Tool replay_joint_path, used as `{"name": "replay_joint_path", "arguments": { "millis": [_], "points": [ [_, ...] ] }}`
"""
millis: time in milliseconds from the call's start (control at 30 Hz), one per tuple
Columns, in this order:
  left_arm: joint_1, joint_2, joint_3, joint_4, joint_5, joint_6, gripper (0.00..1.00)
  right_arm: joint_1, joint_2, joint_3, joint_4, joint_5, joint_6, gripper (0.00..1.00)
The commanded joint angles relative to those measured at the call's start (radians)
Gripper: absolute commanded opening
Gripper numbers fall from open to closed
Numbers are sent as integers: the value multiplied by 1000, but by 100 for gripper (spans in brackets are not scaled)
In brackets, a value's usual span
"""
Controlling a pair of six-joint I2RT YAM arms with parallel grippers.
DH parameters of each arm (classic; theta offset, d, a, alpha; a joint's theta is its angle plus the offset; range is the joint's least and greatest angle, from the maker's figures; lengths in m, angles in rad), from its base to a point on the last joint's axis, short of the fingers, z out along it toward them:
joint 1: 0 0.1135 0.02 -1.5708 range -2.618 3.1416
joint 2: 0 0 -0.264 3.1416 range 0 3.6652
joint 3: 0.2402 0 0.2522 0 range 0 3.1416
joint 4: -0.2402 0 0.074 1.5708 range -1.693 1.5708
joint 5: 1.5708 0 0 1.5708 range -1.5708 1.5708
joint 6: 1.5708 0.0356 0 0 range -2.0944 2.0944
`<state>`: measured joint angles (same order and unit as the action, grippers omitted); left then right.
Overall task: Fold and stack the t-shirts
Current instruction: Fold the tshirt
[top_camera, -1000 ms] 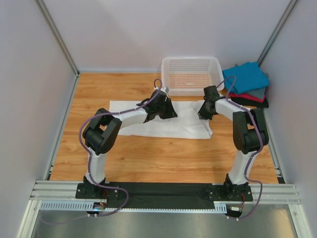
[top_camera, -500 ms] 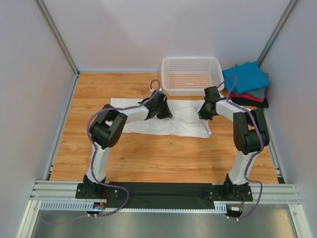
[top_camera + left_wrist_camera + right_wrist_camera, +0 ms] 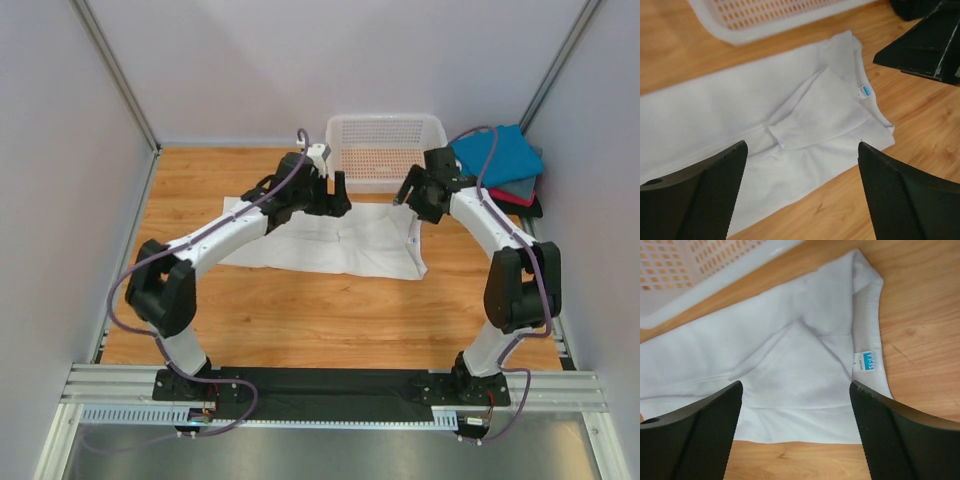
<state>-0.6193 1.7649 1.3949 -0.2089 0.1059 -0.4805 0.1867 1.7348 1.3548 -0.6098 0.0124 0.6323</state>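
A white t-shirt (image 3: pixel 340 242) lies flat on the table, partly folded, with a sleeve turned in over its body (image 3: pixel 820 107) and a small blue neck label (image 3: pixel 868 362) at its right end. My left gripper (image 3: pixel 334 196) hovers open above the shirt's far edge, nothing between its fingers (image 3: pixel 715 185). My right gripper (image 3: pixel 408 194) hangs open over the collar end, also with nothing in it (image 3: pixel 796 387). At the back right sit folded t-shirts with teal-blue (image 3: pixel 497 157) on top, then grey, red (image 3: pixel 512 196) and black.
A white plastic mesh basket (image 3: pixel 345 180) stands against the back wall, just beyond the shirt and both grippers. The right gripper's black body (image 3: pixel 930 45) is close beside the left one. Bare wooden table (image 3: pixel 320 320) lies in front of the shirt.
Both grippers have let go of the white t-shirt, opened, and risen toward the back near the basket. The left arm has stretched out. The shirt now lies still on the table.
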Motion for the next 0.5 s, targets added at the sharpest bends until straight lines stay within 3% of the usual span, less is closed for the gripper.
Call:
{"name": "replay_joint_path", "arguments": {
  "millis": [0,67,267,367,467],
  "points": [
    [56,-131,-2,-44,-17,312,100,10,-96,61,-62,-42,53,94],
    [98,-153,-11,-58,23,396,100,22,-129,26,-53,-60,108,100],
    [271,-151,-114,2,152,578,99,85,-124,-117,100,-94,388,100],
    [306,-58,-100,-33,212,631,96,122,-38,-68,88,-68,457,100],
    [309,46,-36,-116,143,602,91,154,61,-10,52,-20,484,100]
  ]
}}
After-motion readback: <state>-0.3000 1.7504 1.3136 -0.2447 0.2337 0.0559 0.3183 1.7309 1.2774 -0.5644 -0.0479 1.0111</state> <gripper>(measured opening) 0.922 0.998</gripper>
